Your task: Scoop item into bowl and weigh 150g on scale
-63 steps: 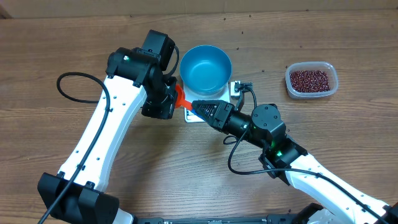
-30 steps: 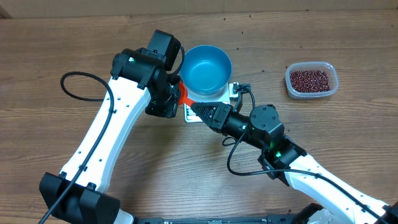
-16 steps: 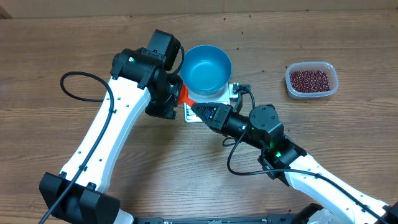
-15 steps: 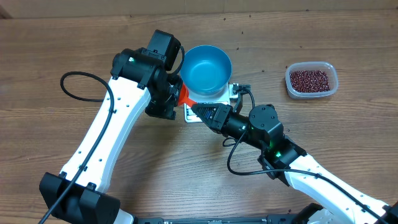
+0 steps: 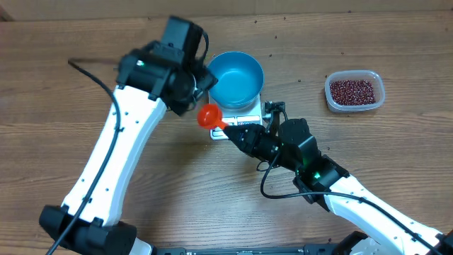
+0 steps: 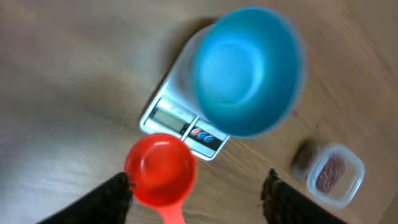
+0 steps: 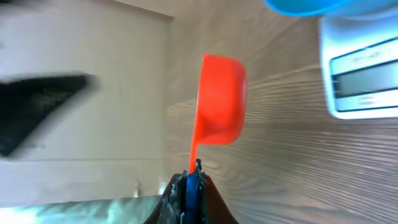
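Observation:
The blue bowl [image 5: 235, 78] stands on the white scale [image 5: 267, 100], whose display [image 6: 173, 117] shows in the left wrist view. An orange-red scoop [image 5: 209, 115] hangs just left of the scale, its cup empty. My right gripper [image 5: 232, 129] is shut on the scoop's handle [image 7: 194, 152]. The left gripper [image 5: 190, 91] hovers above the scoop, open, its black fingers [image 6: 112, 200] apart and holding nothing. The item, dark red beans [image 5: 352, 90], lies in a clear tub at the right.
The clear plastic tub [image 5: 376, 99] sits on the wooden table to the right of the bowl. A black cable [image 5: 277, 105] runs by the scale's right side. The left arm's white link [image 5: 113, 156] crosses the table's left half.
The left gripper has opened, let go of the scoop and pulled up and away. The scoop is now held by the right gripper alone, which has moved slightly down.

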Motion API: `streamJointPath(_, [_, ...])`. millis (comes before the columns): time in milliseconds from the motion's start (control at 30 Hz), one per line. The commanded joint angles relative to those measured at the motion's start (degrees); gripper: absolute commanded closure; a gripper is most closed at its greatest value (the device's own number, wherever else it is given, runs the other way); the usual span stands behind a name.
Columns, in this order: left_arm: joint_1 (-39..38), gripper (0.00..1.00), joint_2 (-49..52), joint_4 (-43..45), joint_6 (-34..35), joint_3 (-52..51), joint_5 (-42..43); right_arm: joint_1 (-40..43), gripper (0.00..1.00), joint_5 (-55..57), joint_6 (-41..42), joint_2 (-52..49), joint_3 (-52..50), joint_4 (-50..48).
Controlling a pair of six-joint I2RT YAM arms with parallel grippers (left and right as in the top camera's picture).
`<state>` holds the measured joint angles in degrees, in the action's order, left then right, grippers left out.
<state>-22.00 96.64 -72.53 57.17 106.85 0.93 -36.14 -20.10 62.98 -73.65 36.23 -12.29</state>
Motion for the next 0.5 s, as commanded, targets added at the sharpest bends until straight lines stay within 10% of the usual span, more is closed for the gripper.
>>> streamJointPath(0, [0.2,0.26,-2.4,-1.2,-20.2,5.9,-1.1,1.2,0.96,0.6,-4.4,2.0,1.1,2.0])
streamJointPath(467, [0.1,0.04,-2.7,-4.2,-24.2,7.6,-0.5,5.4,0.96,8.8,-21.6,10.7,23.2,54.8])
